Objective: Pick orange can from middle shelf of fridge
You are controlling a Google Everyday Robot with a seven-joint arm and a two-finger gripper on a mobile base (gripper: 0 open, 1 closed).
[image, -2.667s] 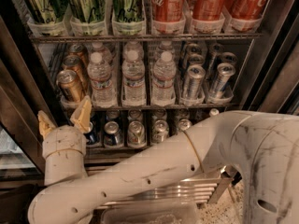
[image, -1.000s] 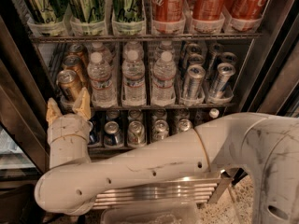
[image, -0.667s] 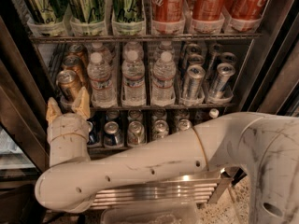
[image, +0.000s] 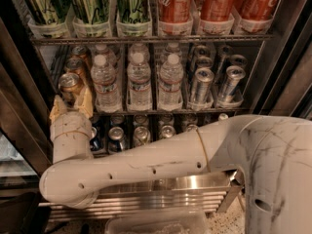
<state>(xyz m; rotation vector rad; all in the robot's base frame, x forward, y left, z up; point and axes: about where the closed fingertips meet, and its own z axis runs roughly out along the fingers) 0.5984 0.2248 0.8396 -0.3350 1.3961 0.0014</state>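
Note:
The orange can [image: 70,83] stands at the front of the far-left lane on the middle shelf [image: 209,111] of the fridge [image: 286,57], with more orange cans behind it. My gripper [image: 71,105] is right in front of the can's lower part. Its tan fingers [image: 86,99] are spread apart, one on each side of the can's base. The jaws are open, and I cannot tell whether they touch the can. My white arm [image: 161,160] reaches in from the right, across the lower shelf.
Water bottles [image: 139,79] fill the middle lanes next to the orange can, and slim silver cans [image: 201,84] stand to the right. Green cans [image: 90,4] and red cola cans [image: 174,1] sit on the shelf above. Small cans [image: 141,134] are below. The dark door frame [image: 19,121] is close on the left.
The gripper has moved forward and slightly to the right, from the left of the orange can to directly in front of it. It has barely moved over the last second.

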